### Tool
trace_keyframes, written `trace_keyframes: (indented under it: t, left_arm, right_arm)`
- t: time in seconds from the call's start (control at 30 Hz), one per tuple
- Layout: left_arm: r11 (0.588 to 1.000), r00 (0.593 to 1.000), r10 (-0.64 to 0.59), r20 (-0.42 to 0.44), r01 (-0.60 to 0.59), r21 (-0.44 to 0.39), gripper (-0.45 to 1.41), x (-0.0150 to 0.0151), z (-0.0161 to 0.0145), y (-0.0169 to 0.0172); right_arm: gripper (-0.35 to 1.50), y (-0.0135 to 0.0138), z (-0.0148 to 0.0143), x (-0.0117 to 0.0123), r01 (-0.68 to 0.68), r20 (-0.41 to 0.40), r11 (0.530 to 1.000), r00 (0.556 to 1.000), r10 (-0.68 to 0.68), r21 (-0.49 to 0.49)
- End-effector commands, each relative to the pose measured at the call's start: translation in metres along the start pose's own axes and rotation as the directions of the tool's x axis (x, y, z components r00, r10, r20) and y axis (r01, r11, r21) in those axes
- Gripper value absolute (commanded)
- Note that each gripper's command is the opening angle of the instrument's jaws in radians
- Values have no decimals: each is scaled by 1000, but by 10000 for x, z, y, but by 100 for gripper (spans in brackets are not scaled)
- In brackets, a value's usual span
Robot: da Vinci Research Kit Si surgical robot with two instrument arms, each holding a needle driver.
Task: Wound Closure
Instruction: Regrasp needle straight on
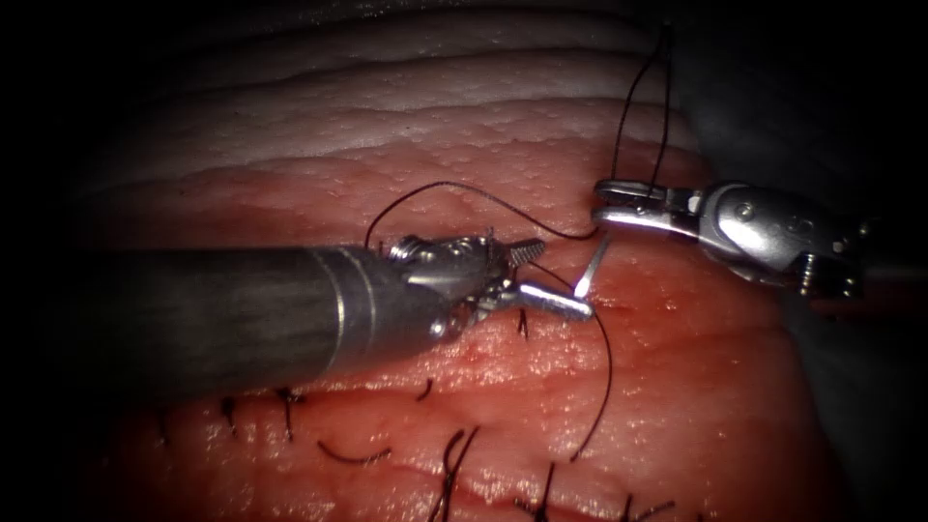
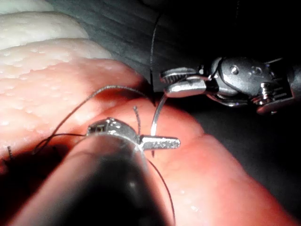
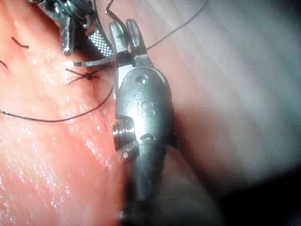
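- Pork-belly tissue [image 1: 677,387] as work surface: pink-red, wet sheen, paler fatty bands toward far edge; dark surround beyond.
- Landmark = needle [image 1: 592,266]: short bright curved sliver, mid-scene, between the two tool tips.
- L tool [image 1: 546,275] coming in from endoscope-left, thick dark shaft, jaws apart: upper serrated jaw lifted clear, lower jaw lying flat just under needle's lower end. Holds nothing, as far as can be seen.
- Left wrist view: needle [image 2: 158,117] rising from beside L tool's flat jaw [image 2: 162,142] up to R tool [image 2: 181,82]; lower tip at tissue surface, whether buried or just resting — cannot tell.
- R tool [image 1: 628,203] from endoscope-right, jaws closed on needle's upper end, near tail.
- Right wrist view: R tool [image 3: 126,37] with needle [image 3: 91,62] running sideways from its jaws toward L tool [image 3: 75,23].
- Thread [image 1: 464,190]: dark strand arcing from L tool's wrist over to needle's tail; two strands climbing up-away from R tool; another loop dropping below needle across tissue toward near edge.
- Stitches [image 1: 454,459]: row of dark knots w/ cut ends well below needle, along near side of tissue; one small knot [image 3: 87,75] just beside needle in right wrist view.
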Motion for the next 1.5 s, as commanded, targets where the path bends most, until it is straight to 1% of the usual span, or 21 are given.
trace_keyframes:
  t: [0.03, 0.13, 0.2, 0.27, 0.4, 0.53, 0.57, 0.6, 0.67, 0.7, 0.77, 0.8, 0.93, 1.03, 1.13, 1.23, 1.3, 1.37, 1.4, 1.47, 1.5]
  left_arm:
    - [1000, 1000, -16, 6, 16, -10, 89, 1, 7, -4]
    - [999, 998, -48, 35, 49, -23, 71, 2, 10, -4]
    - [997, 995, -71, 65, 74, -33, 37, 0, 12, -4]
    - [995, 992, -88, 96, 92, -35, 24, -2, 14, -4]
    - [981, 968, -175, 180, 187, -51, -45, -5, 15, -4]
    - [957, 936, -248, 249, 277, -89, -45, -5, 15, -3]
    - [954, 936, -237, 258, 275, -121, -45, -7, 15, 3]
    - [954, 936, -237, 258, 275, -121, -45, -7, 15, 3]
    - [948, 939, -243, 244, 283, -147, -45, -8, 14, 9]
    - [945, 940, -248, 232, 287, -153, -45, -9, 14, 11]
    - [944, 945, -248, 213, 286, -167, -45, -10, 14, 16]
    - [942, 947, -250, 201, 286, -175, -45, -10, 13, 19]
    - [940, 951, -258, 170, 287, -184, -45, -9, 8, 26]
    - [938, 952, -260, 162, 289, -191, -45, -8, 3, 28]
    - [938, 952, -260, 164, 289, -192, -45, -9, 2, 30]
    - [936, 950, -266, 166, 295, -193, -45, -10, 0, 33]
    - [938, 953, -257, 159, 286, -197, -45, -8, -2, 34]
    - [940, 956, -247, 156, 276, -202, -45, -7, -4, 35]
    - [942, 959, -237, 154, 266, -204, -45, -7, -5, 37]
    - [944, 961, -232, 153, 261, -205, -45, -7, -5, 38]
    - [948, 965, -215, 150, 243, -207, -45, -7, -5, 40]
  right_arm:
    - [-35, -3, 10, -5, 6, -5, 1000, 1000, -6, 4]
    - [-35, -7, 13, -3, 16, -7, 1000, 1000, -16, 5]
    - [-35, -8, 14, -2, 20, -9, 1000, 1000, -20, 6]
    - [-35, -9, 15, 0, 25, -12, 1000, 1000, -25, 10]
    - [-35, -13, 16, 0, 25, -15, 1000, 1000, -25, 12]
    - [-35, -22, 16, 1, 28, -9, 1000, 1000, -28, 1]
    - [-13, -28, 18, 3, 18, 22, 999, 1000, -17, -46]
    - [-13, -28, 18, 3, 18, 22, 999, 1000, -17, -46]
    - [54, -31, 21, 5, -11, 36, 997, 999, 14, -79]
    - [93, -32, 23, 6, -47, 42, 994, 998, 51, -97]
    - [130, -33, 27, 8, -93, 50, 988, 994, 100, -125]
    - [133, -33, 28, 8, -97, 56, 985, 993, 106, -146]
    - [131, -36, 26, 8, -112, 73, 976, 989, 128, -189]
    - [123, -39, 24, 8, -140, 74, 968, 985, 158, -207]
    - [116, -41, 24, 10, -152, 72, 966, 983, 170, -209]
    - [120, -43, 24, 10, -156, 70, 965, 982, 174, -210]
    - [116, -44, 23, 8, -166, 66, 964, 981, 184, -209]
    - [101, -47, 23, 6, -192, 60, 958, 976, 209, -212]
    - [74, -48, 22, 5, -232, 48, 950, 968, 247, -208]
    - [69, -48, 22, 5, -255, 42, 945, 962, 269, -206]
    - [49, -48, 22, 5, -288, 34, 935, 953, 302, -207]
